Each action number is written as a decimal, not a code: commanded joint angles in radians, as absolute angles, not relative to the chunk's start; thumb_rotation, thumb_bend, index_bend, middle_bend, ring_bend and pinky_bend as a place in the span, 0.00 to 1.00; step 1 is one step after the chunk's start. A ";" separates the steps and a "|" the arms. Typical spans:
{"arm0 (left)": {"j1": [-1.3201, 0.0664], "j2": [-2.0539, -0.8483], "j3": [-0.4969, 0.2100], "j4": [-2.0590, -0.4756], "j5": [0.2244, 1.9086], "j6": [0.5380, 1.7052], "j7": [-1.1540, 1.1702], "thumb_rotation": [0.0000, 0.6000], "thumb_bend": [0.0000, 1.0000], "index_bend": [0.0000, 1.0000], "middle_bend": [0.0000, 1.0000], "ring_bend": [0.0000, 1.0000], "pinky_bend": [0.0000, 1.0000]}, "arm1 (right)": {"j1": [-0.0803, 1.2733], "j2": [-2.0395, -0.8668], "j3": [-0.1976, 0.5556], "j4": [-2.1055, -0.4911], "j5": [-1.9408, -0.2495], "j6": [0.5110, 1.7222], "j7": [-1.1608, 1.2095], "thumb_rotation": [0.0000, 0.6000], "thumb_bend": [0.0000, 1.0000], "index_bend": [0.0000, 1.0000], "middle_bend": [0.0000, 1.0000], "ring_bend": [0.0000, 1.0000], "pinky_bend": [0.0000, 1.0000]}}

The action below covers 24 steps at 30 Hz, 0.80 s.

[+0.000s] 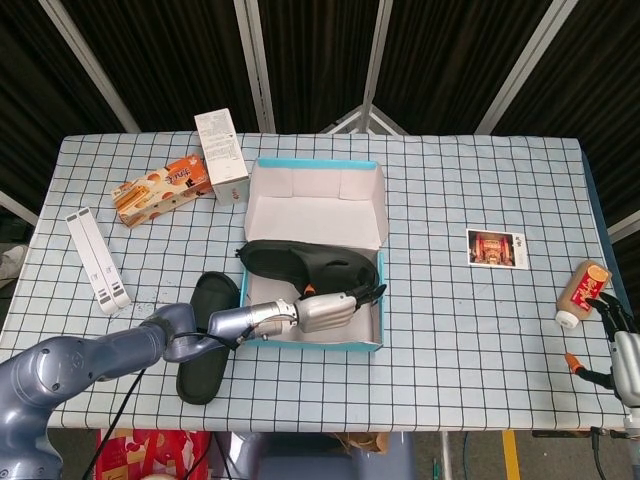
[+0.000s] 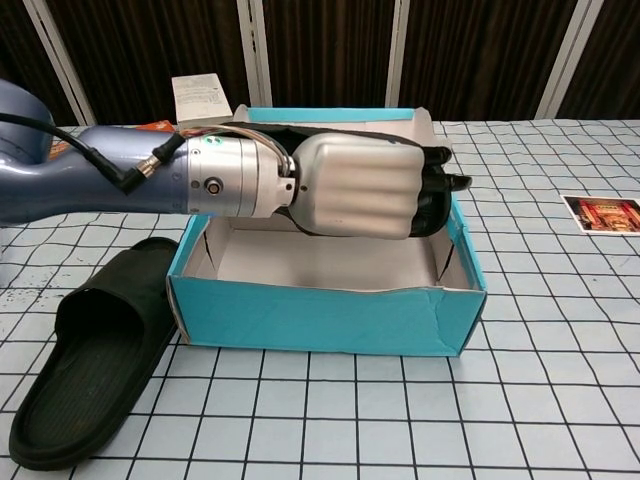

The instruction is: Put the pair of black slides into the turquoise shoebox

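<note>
The turquoise shoebox point(image 1: 378, 300) point(image 2: 320, 315) stands open mid-table, its white lid raised at the back. My left hand point(image 1: 325, 311) point(image 2: 355, 185) grips one black slide point(image 1: 300, 260) point(image 2: 437, 195) and holds it just over the box's opening, lying across it. The other black slide point(image 1: 205, 335) point(image 2: 85, 360) lies on the table just left of the box. My right hand point(image 1: 622, 355) is at the table's far right edge, holding nothing, fingers apart.
A white carton point(image 1: 221, 155) and an orange snack box point(image 1: 160, 188) sit left of the lid. Two white strips point(image 1: 97, 260) lie far left. A photo card point(image 1: 497, 248) and a small bottle point(image 1: 582, 292) are on the right.
</note>
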<state>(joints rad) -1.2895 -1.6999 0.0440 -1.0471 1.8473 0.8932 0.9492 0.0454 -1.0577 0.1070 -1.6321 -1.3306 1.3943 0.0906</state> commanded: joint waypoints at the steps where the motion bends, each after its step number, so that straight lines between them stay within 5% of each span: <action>1: -1.285 -1.720 0.048 -1.018 1.863 0.908 0.929 1.00 0.47 0.55 0.46 0.06 0.20 | 0.046 -1.057 0.107 -1.634 -1.330 1.394 0.089 1.00 0.23 0.20 0.13 0.23 0.27; 24: -1.266 -1.791 0.070 -0.907 1.916 0.933 0.855 1.00 0.47 0.55 0.46 0.06 0.20 | 0.048 -1.056 0.105 -1.636 -1.334 1.392 0.092 1.00 0.23 0.20 0.13 0.23 0.27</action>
